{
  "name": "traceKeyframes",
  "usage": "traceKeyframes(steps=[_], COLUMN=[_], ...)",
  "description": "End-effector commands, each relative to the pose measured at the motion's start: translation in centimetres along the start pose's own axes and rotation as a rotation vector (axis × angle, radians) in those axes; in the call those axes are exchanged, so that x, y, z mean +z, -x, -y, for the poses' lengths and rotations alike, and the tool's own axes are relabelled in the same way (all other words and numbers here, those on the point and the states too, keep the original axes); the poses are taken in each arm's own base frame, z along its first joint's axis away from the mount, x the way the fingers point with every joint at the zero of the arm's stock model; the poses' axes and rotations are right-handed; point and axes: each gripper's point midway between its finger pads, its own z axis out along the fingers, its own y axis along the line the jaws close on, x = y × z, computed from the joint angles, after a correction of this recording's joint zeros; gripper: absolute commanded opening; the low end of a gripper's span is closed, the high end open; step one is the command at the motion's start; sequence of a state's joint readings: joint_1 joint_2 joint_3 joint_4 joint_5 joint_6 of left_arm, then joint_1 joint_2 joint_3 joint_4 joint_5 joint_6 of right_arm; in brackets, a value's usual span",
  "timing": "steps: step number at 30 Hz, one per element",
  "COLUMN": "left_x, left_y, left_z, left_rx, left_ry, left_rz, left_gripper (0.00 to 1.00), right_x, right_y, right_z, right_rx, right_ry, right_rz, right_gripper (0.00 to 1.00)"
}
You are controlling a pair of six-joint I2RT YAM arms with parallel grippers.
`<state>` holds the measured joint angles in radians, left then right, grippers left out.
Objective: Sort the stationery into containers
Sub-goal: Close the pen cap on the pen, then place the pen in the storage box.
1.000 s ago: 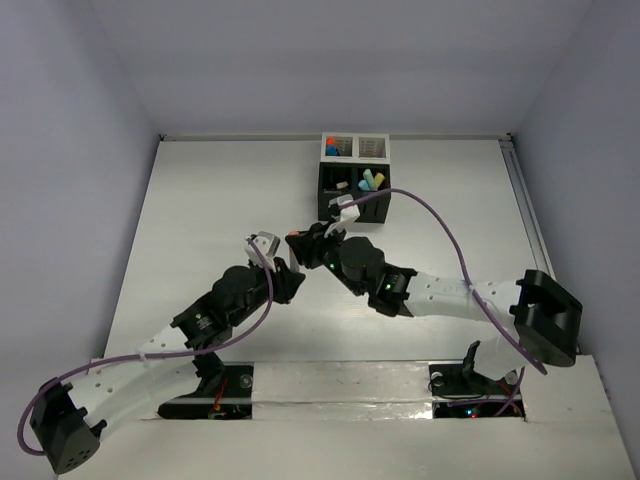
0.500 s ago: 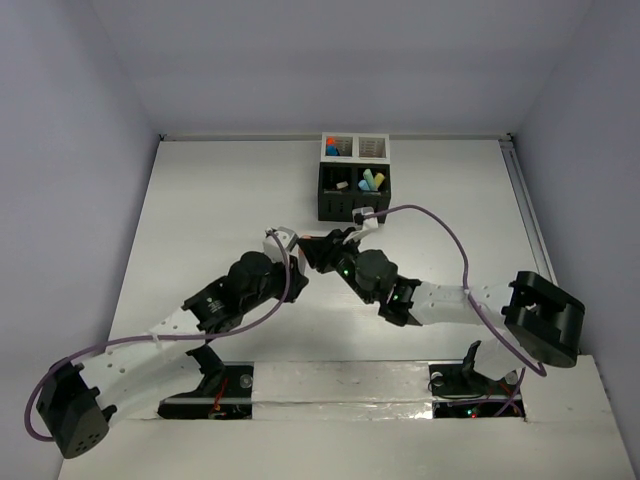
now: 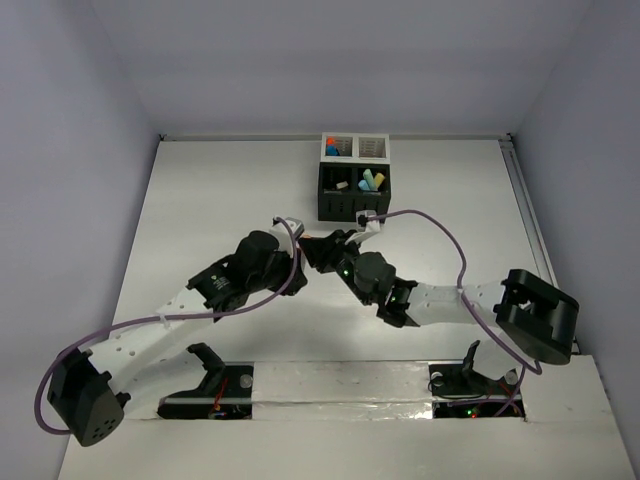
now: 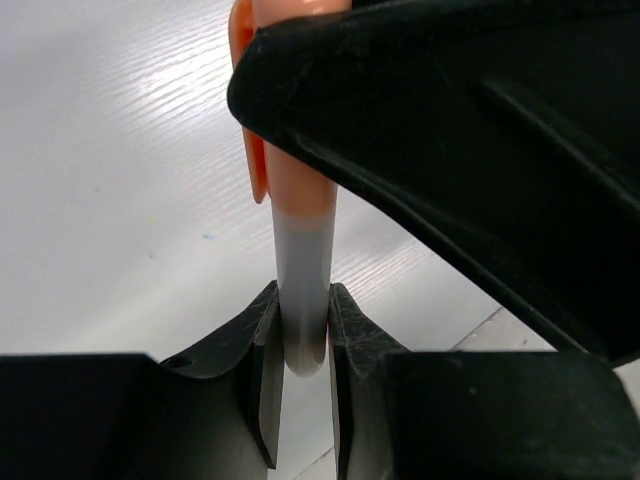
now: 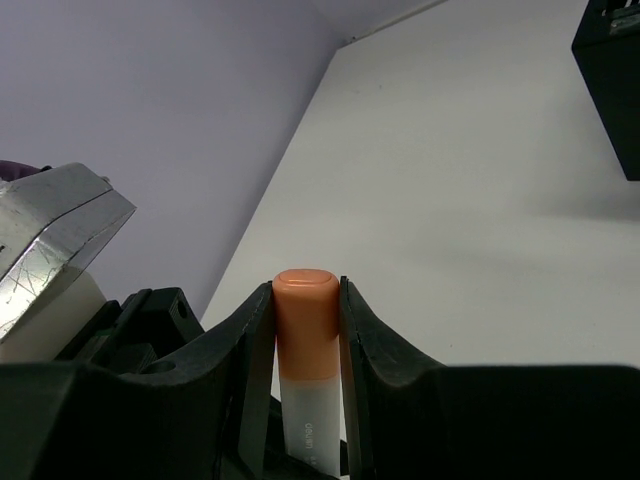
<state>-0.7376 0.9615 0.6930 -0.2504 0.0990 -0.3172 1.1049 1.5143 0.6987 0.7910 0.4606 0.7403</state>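
Observation:
A highlighter with a peach-orange cap and a pale grey-white body (image 5: 306, 330) is held by both grippers at once, above the middle of the table. My right gripper (image 5: 306, 292) is shut on its cap. My left gripper (image 4: 300, 305) is shut on the rounded bottom end of its body (image 4: 300, 250). In the top view the left gripper (image 3: 294, 256) and the right gripper (image 3: 318, 250) meet tip to tip and hide the highlighter. The black-and-white organizer (image 3: 353, 190) stands at the back centre and holds several coloured items.
The black corner of the organizer (image 5: 612, 80) shows at the upper right of the right wrist view. The right arm's purple cable (image 3: 440, 235) loops over the table right of the organizer. Walls close in the left, back and right sides.
The left arm has reached forward and to the right until its gripper met the right gripper. The right gripper has drawn slightly back from the organizer toward the table's middle.

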Motion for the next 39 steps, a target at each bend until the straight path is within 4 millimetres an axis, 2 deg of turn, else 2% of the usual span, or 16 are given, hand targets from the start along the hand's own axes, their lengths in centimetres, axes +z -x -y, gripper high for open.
traceKeyframes(steps=[1, 3, 8, 10, 11, 13, 14, 15, 17, 21, 23, 25, 30, 33, 38, 39], left_x=[-15.3, -13.5, -8.9, -8.2, -7.3, -7.5, -7.0, -7.4, -7.1, -6.9, -6.6, -6.6, -6.2, -5.6, -4.4, -4.3], left_y=[26.4, 24.1, 18.3, 16.8, 15.5, 14.6, 13.8, 13.5, 12.7, 11.3, 10.4, 9.7, 7.6, 6.5, 5.5, 5.5], left_z=[7.0, 6.7, 6.3, 6.3, 5.9, 5.9, 5.6, 5.9, 5.6, 5.6, 5.5, 5.4, 4.0, 3.1, 2.2, 2.1], left_rx=[-0.085, -0.107, -0.108, -0.112, -0.112, -0.106, -0.109, -0.103, -0.099, -0.085, -0.081, -0.077, -0.088, -0.101, -0.102, -0.099], left_ry=[-0.309, -0.333, -0.383, -0.404, -0.402, -0.415, -0.409, -0.421, -0.411, -0.428, -0.432, -0.436, -0.390, -0.361, -0.333, -0.326], left_rz=[1.140, 1.082, 0.905, 0.866, 0.839, 0.833, 0.816, 0.818, 0.799, 0.768, 0.747, 0.733, 0.718, 0.715, 0.697, 0.695], left_gripper=[0.00, 0.00, 0.00, 0.00, 0.10, 0.26, 0.34, 0.47, 0.62, 0.76, 0.88, 0.92, 0.94, 0.95, 0.95, 0.95], right_x=[-8.0, -6.5, -1.9, -0.5, 0.4, 1.6, 2.1, 2.8, 3.4, 5.3, 6.0, 6.7, 6.8, 6.1, 5.3, 5.7], right_y=[-13.2, -10.8, -5.0, -2.9, -1.7, 0.3, 1.1, 2.6, 4.4, 10.1, 12.4, 14.9, 21.1, 24.9, 29.0, 29.2], right_z=[6.1, 6.4, 3.7, 3.8, 3.3, 3.6, 3.5, 2.8, 2.5, 2.2, 2.9, 3.0, 6.2, 9.2, 12.8, 12.8], right_rx=[-0.210, -0.212, -0.195, -0.182, -0.175, -0.168, -0.175, -0.171, -0.187, -0.183, -0.181, -0.182, -0.296, -0.373, -0.479, -0.488], right_ry=[-0.102, -0.120, -0.103, -0.123, -0.120, -0.143, -0.142, -0.140, -0.145, -0.170, -0.189, -0.203, -0.310, -0.403, -0.514, -0.510], right_rz=[-0.573, -0.510, -0.353, -0.298, -0.262, -0.207, -0.187, -0.146, -0.101, 0.032, 0.078, 0.132, 0.255, 0.339, 0.419, 0.432], right_gripper=[0.00, 0.00, 0.00, 0.00, 0.00, 0.00, 0.00, 0.00, 0.00, 0.00, 0.00, 0.00, 0.00, 0.00, 0.00, 0.00])
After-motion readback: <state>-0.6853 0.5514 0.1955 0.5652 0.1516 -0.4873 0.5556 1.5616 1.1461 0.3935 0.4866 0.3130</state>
